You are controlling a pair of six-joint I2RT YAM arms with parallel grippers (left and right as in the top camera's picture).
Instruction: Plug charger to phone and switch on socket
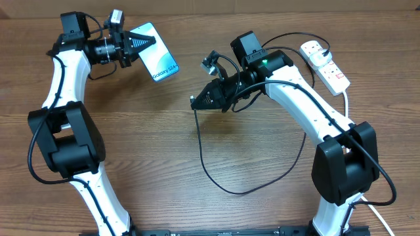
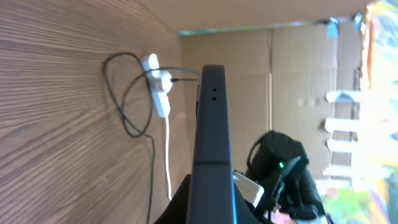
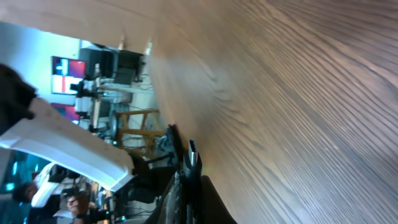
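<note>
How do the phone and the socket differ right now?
The phone is gripped by the left end effector; the socket lies ungripped on the table. The phone shows a light blue screen; the socket is white with red switches. Both are flat oblongs.

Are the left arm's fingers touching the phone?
Touching. Overhead, the left fingers are clamped on the phone; the left wrist view shows its edge between them.

Lab-like workroom, wood-grain table [image 1: 164, 151], cardboard screens [image 2: 292, 68] around it, monitor [image 3: 65, 70] and wooden chair [image 3: 134, 127] beyond
</note>
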